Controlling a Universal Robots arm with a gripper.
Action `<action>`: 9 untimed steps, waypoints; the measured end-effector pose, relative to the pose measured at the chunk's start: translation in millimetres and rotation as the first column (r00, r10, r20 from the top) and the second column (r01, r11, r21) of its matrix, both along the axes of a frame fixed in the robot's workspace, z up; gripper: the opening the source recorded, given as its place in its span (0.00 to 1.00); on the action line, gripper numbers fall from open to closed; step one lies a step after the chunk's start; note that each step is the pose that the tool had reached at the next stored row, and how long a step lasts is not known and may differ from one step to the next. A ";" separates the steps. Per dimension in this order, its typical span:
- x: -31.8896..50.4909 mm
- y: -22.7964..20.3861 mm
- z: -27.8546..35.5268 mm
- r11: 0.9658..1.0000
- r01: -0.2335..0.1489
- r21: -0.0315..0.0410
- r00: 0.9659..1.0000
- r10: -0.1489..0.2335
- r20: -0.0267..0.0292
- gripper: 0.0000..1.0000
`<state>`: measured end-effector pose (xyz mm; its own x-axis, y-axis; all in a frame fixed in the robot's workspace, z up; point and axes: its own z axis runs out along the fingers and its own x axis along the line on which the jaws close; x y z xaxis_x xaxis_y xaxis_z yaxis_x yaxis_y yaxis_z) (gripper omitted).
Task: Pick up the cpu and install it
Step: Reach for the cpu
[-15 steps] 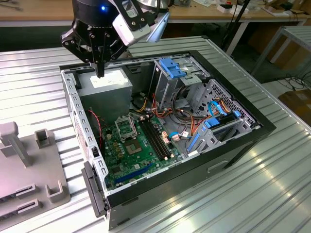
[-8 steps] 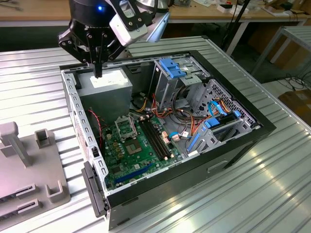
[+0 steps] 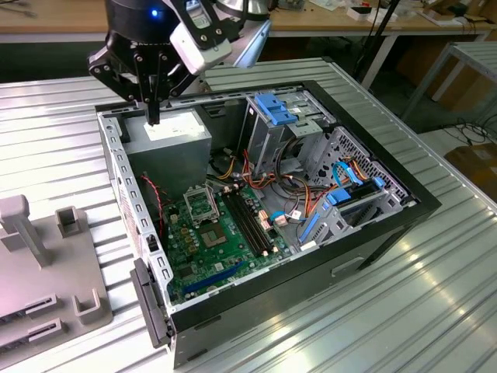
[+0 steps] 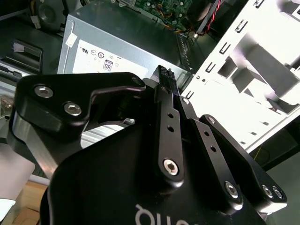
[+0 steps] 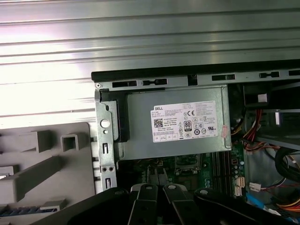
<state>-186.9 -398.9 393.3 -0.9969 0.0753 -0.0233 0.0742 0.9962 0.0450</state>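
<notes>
Cpu position cannot be told for sure. A small flat silver-grey square (image 3: 220, 233) is seen on the green motherboard (image 3: 194, 268), centre of the exterior view. It lies just below the square metal-framed socket (image 3: 203, 203) and beside the long black memory slots (image 3: 248, 221). Whether that square is the cpu cannot be told. The socket centre is too dark to be read. The arm is cut off at the top edge of the exterior view, and the grey plastic fixture block (image 3: 46, 264) at its left edge. In the second wrist view much of the case is blocked by the gripper's own body.

Black two-finger gripper (image 3: 153, 116) (image 4: 165, 77) (image 5: 158, 178): fingers drawn close together, nothing seen between the tips. It hangs upper left in the exterior view, over the grey metal power supply box with a white label (image 3: 175, 140) (image 4: 117, 47) (image 5: 173, 122). Contact cannot be judged.

The open black computer case (image 3: 404, 210) is carried by a ribbed aluminium surface (image 3: 373, 311). A wooden workbench (image 3: 388, 19) is seen along the top edge and a cardboard box (image 3: 477, 163) at the right edge.
</notes>
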 end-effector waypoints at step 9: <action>-5.6 0.0 0.0 1.000 0.000 0.000 1.000 0.000 0.000 0.11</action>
<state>-192.4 -398.8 393.2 -0.9969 0.0753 -0.0233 0.0742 0.9962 0.0451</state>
